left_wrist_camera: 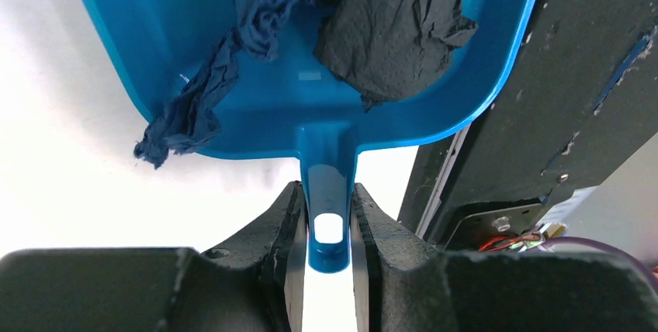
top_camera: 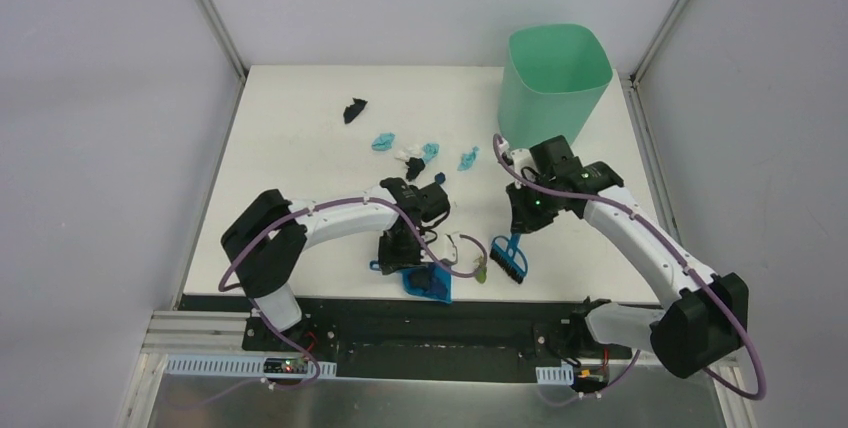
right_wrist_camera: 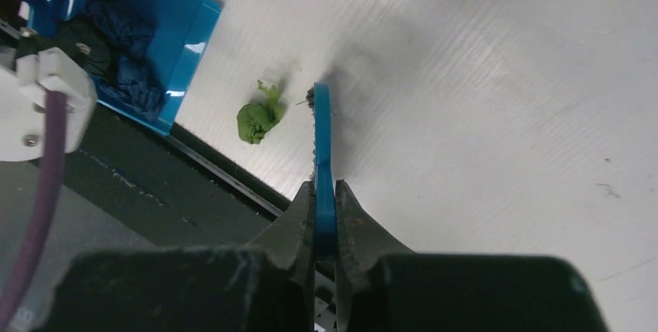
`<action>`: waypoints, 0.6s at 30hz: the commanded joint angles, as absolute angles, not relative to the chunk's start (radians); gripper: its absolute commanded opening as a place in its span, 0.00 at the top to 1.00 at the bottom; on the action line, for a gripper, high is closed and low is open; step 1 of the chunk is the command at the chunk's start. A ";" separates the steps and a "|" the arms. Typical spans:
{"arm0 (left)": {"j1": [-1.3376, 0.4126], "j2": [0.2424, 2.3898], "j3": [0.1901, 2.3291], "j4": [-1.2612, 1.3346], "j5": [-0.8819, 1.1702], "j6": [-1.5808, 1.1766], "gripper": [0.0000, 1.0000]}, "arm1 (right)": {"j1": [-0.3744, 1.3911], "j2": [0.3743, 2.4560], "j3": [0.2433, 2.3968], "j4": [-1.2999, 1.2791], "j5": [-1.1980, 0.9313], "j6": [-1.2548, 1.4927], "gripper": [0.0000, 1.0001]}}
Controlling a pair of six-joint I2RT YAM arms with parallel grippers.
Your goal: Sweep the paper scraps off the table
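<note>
Grips the blue dustpan (left_wrist_camera: 310, 115) by its handle in the left hand (left_wrist_camera: 327, 227), fingers closed against both sides. Sits at the near edge of the bench (top_camera: 290, 128), pan partly over the black front strip. Inside the pan: a dark blue scrap (left_wrist_camera: 225, 60) with its tail spilling over the rim, and a black wad (left_wrist_camera: 396, 25) beside it.

Pinches the blue hand brush (right_wrist_camera: 323, 138) by its thin handle in the right hand (right_wrist_camera: 324, 192), shut tight on it, brush head down at the bench. Just left of the brush head, between it and the dustpan: a green scrap (right_wrist_camera: 258, 119), near the front edge.

Farther back, loose on the bench: a black scrap (top_camera: 354, 109), teal scraps (top_camera: 383, 141), a white scrap (top_camera: 405, 154). At the far right corner: a mint-green bin (top_camera: 555, 83), upright.
</note>
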State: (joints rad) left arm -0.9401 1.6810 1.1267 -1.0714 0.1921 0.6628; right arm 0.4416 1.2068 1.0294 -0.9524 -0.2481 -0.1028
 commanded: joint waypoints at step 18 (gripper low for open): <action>-1.062 1.868 1.285 -0.939 0.172 0.397 1.00 | 0.372 1.474 1.164 -0.834 -0.568 0.186 1.00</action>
